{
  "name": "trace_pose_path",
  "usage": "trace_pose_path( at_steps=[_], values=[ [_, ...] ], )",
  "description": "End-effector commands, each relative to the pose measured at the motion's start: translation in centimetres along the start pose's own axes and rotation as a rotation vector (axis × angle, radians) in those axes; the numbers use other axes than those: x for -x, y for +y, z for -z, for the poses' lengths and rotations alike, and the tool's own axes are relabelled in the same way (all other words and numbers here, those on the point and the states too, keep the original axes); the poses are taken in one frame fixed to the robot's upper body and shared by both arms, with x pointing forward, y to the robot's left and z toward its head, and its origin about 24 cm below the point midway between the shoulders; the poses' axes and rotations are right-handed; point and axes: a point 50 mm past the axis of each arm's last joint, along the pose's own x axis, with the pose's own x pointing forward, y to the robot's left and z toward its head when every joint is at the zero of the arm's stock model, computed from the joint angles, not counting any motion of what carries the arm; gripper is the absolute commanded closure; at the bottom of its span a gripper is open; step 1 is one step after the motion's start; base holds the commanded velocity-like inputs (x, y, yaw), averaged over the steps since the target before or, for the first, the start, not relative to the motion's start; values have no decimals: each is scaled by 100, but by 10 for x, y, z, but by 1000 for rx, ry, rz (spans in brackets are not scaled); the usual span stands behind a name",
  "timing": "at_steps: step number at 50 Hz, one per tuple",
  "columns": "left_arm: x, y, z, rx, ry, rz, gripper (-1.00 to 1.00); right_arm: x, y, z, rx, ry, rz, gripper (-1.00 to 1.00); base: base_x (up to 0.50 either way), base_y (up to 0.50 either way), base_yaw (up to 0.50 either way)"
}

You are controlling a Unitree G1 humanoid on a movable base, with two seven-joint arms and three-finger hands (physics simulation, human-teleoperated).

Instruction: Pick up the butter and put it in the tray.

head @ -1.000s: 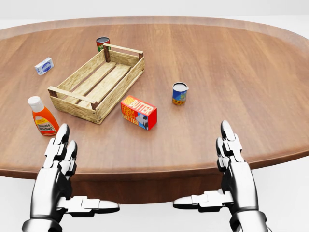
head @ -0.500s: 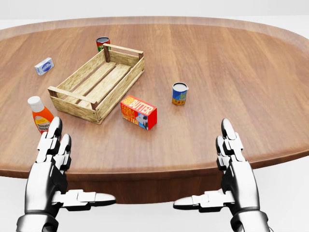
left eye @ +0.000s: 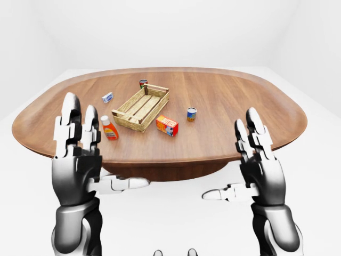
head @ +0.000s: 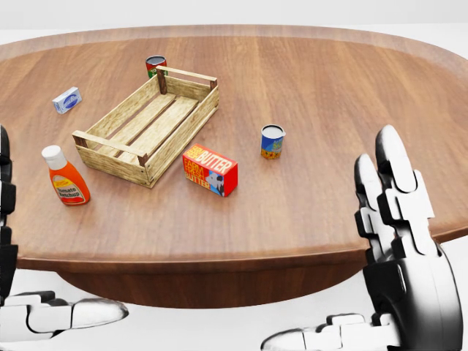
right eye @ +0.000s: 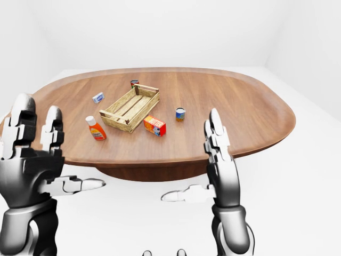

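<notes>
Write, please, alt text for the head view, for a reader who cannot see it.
A butter box lies on a wooden table beside an empty wooden tray, with a ketchup bottle and two cans nearby. The robot's open hands, left hand and right hand, are raised at the bottom corners.

You can read "BUTTER" in yellow capitals on the red butter box (head: 210, 170), on its top and again on its side, with smaller lettering above it too small to make out. The ketchup bottle (head: 64, 178) carries a label you can't read.
</notes>
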Motion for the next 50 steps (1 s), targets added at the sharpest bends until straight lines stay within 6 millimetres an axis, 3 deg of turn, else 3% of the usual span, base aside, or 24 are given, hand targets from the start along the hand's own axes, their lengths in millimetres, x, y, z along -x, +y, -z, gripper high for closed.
trace_pose_path(
  at_steps=[1, 8, 18, 50],
  values=[
    [-1, 1, -18, -7, -86, -27, -100, 6, -1, -35, -12, -142, 14, -100, 0, 0, 0],
    [-1, 3, -24, 8, -115, -35, -100, 6, -4, -35, -36, -143, 23, -100, 0, 0, 0],
    [-3, 2, -13, -7, -69, -28, -100, 4, -6, -29, -69, -125, 27, -100, 0, 0, 0],
    [-1, 1, -15, -7, -68, -23, -100, 5, -4, -28, -70, -116, 23, -100, 16, 0, 0]
  ],
)
